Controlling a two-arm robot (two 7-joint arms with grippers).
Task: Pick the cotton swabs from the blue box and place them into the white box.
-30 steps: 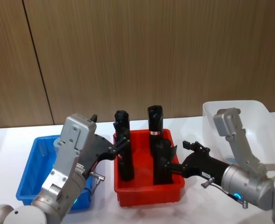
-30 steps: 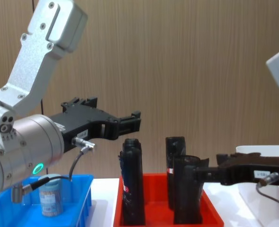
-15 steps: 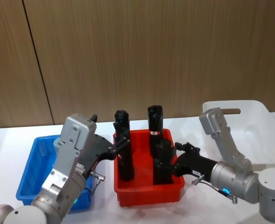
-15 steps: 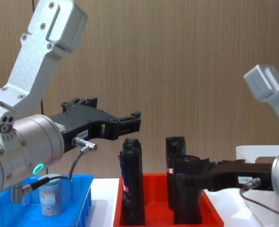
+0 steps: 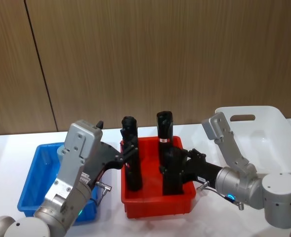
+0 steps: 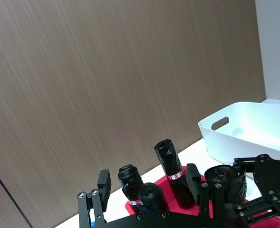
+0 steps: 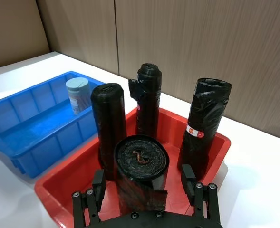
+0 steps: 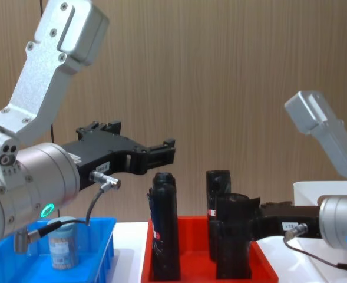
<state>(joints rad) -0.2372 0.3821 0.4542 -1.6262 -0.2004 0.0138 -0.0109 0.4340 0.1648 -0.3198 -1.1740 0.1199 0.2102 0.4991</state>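
Head view: my left gripper (image 5: 128, 154) hovers open above the gap between the blue box (image 5: 34, 180) and the red tray (image 5: 157, 207); my right gripper (image 5: 177, 165) stands open around a black roll (image 5: 172, 170). The white box (image 5: 264, 128) sits at 3 o'clock of the tray. Chest view: the cotton swabs (image 8: 63, 243) stand upright in the blue box. Right wrist view: open fingers (image 7: 98, 183) flank the roll.

a robot test bench in a lab-like indoor room: a plain white table (image 5: 7, 148) set against brown wood-grain wall panels (image 5: 135, 59), holding a staged row of sorting bins, a blue box (image 7: 30, 128), red tray (image 7: 187, 190) and white box (image 5: 264, 128).
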